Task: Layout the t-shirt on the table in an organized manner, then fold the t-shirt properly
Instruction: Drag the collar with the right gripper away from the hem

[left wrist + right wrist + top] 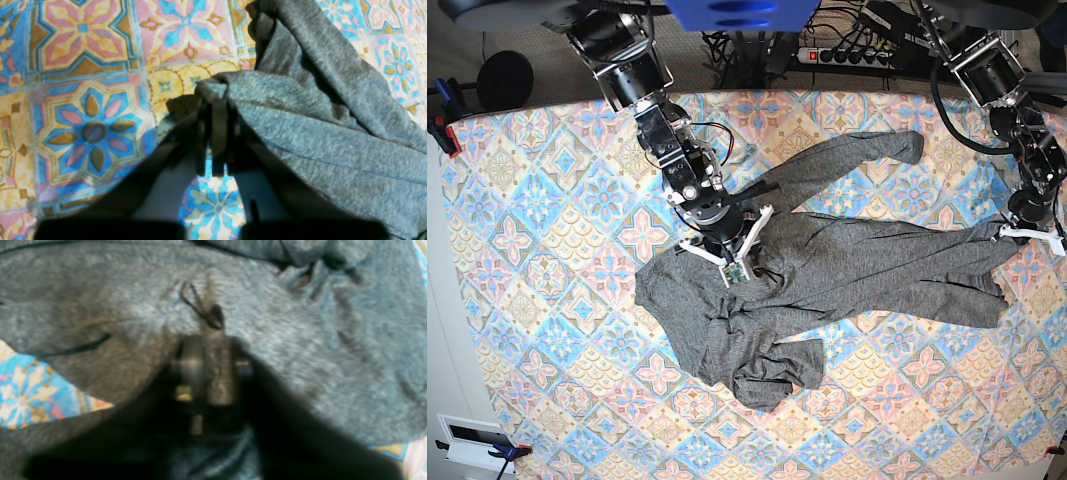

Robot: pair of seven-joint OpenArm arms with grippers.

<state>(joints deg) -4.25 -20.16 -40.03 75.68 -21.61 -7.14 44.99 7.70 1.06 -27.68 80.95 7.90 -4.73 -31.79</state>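
Looks like a robotics lab: two black arms mounted behind a patterned table (547, 340), power strip (852, 56) and tangled cables (737, 40) at the back edge.

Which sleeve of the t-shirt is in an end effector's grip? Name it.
The sleeve stretched toward the base view's right edge: the left end effector is shut on its end. The other sleeve lies free on the table, angled toward the far edge.

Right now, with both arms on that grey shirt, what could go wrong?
The left end effector pinches only a thin fold of the t-shirt, so it might slip free if pulled. The right end effector is pressed into the bunched middle, where it may catch several layers at once and drag the crumpled part across the table rather than spread it.
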